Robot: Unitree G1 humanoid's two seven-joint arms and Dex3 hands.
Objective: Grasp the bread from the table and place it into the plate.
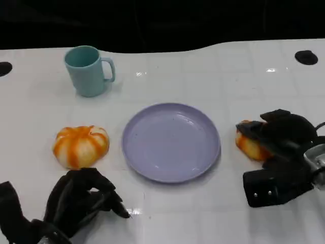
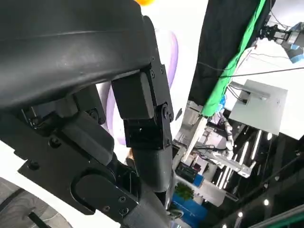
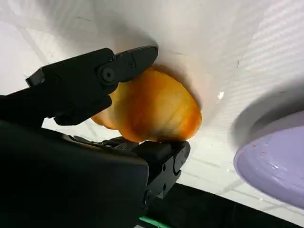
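**Right hand closing on bread beside the plate**

Right hand (image 1: 277,152) has fingers open around the bread (image 1: 249,145), which sits on the table just right of the plate (image 1: 171,142). Left hand (image 1: 81,201) is curled, holding nothing, below the plate's left side. To do it well: get a firm grip before lifting, then carry left over the rim. Bread's long axis can't be told; mostly hidden.
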